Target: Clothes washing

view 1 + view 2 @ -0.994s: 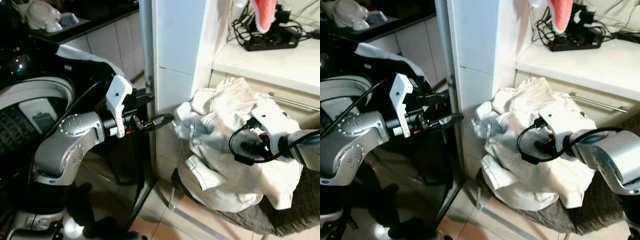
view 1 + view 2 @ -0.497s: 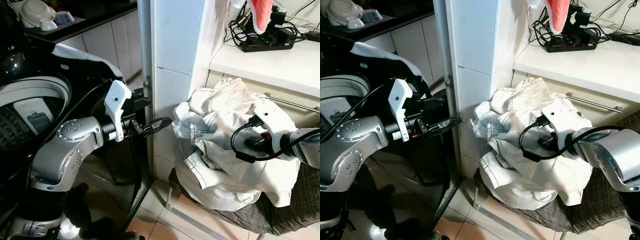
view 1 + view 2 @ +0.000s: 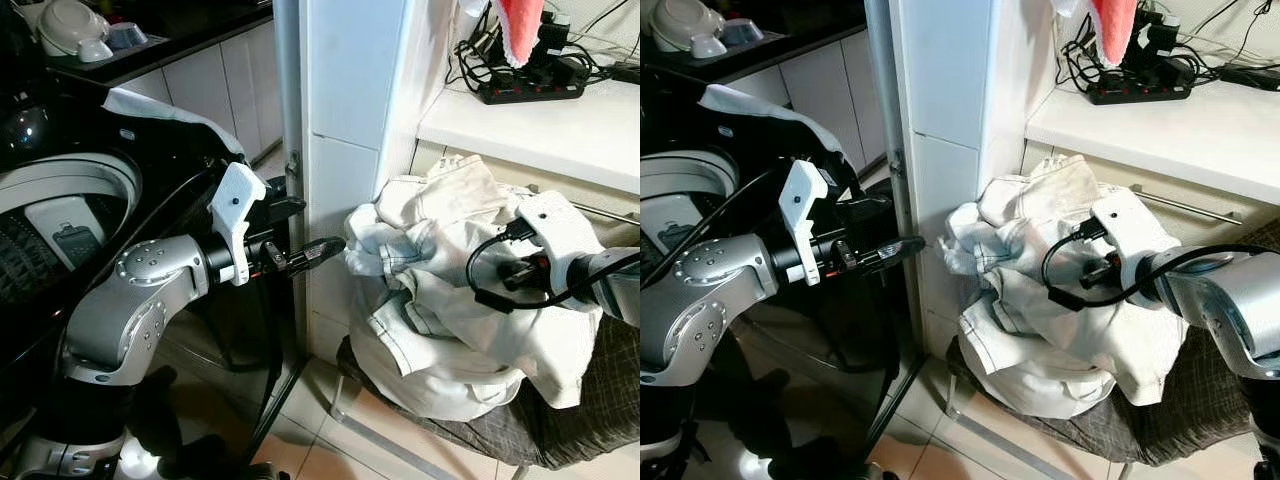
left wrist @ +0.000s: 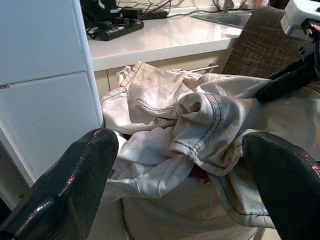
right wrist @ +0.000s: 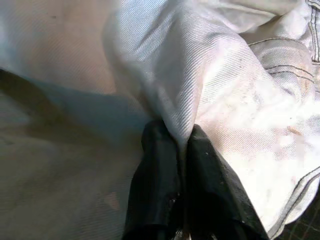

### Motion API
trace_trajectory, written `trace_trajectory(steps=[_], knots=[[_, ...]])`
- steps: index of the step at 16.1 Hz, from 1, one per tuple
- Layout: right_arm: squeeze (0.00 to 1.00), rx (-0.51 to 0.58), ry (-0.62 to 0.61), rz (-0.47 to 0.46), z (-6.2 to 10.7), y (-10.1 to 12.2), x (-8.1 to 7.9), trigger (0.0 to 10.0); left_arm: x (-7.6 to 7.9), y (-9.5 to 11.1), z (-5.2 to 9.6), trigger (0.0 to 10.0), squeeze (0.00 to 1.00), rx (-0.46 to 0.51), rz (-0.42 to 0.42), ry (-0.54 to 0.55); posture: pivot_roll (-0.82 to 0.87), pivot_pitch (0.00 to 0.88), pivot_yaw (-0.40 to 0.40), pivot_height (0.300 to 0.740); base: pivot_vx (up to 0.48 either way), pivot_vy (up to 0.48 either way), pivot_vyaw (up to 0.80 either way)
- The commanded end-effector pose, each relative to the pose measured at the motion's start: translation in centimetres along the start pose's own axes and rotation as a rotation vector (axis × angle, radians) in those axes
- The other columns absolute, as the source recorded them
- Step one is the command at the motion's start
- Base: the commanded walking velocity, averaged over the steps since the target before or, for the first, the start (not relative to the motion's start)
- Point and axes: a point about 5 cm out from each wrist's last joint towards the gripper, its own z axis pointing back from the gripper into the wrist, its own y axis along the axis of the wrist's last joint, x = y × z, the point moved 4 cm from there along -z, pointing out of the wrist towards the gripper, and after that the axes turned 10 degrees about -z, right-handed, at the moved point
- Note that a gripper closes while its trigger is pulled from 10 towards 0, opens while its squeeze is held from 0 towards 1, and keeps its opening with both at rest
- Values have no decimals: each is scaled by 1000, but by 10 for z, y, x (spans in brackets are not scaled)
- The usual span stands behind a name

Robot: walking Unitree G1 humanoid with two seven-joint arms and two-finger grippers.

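A crumpled white denim garment lies heaped on a grey-brown chair seat below the counter. My right gripper is shut on a raised fold of it, on the pile's right side, with only the fingertips pinching the cloth. My left gripper reaches in from the left, level with the pile's left edge and a short gap from it. Its fingers stand wide apart and open, with the garment ahead of them and nothing between them.
A top-loading washing machine with a raised black lid stands at the left, behind my left arm. A white tiled pillar rises between machine and chair. The white counter above the chair carries a power strip and cables.
My right gripper has risen slightly and drawn the pinched fold up and to the right. The left arm has barely moved. The camera shifted a little.
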Motion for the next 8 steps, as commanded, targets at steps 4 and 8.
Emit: trace_trajectory(steps=[4, 8], knots=[[0, 111, 11, -47, 17, 26, 6, 0, -3, 9, -5, 10000, 0, 26, -48, 24, -41, 0, 30, 740, 0, 0, 0], [0, 564, 399, -198, 93, 130, -22, 0, -14, 56, -20, 10000, 0, 182, -164, 92, -65, 0, 44, 740, 0, 0, 0]])
